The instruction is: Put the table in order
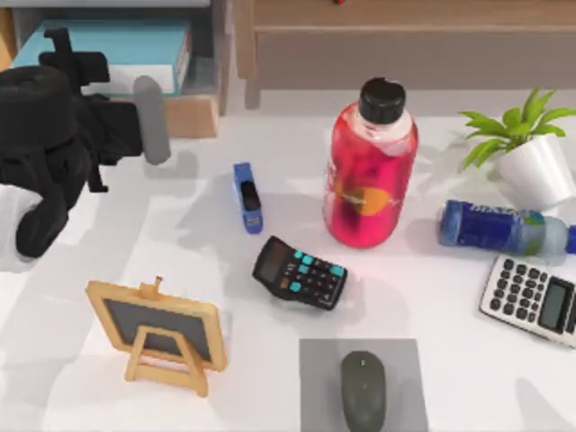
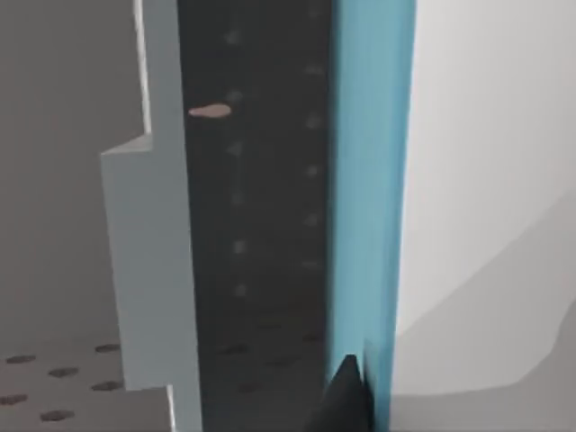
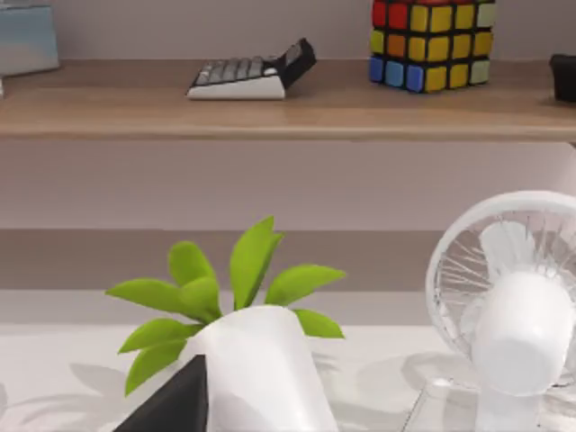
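White fan (image 3: 508,306) by plant (image 3: 243,342), shelf cube (image 3: 434,42)

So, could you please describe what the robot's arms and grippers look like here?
The left arm at the table's left edge is bulky matte black with a white segment lower down and a grey cylindrical part sticking out. A dark finger tip shows in the left wrist view, another in the right wrist view.

The white counter (image 1: 180,225) carries a blue stapler (image 1: 247,198), a black calculator (image 1: 300,273), an upright red bottle (image 1: 370,171), a blue bottle lying down (image 1: 504,229), a potted plant (image 1: 531,153), a grey calculator (image 1: 533,299), a small easel chalkboard (image 1: 157,333), and what looks like a mouse (image 1: 363,389) on a grey pad (image 1: 317,382).
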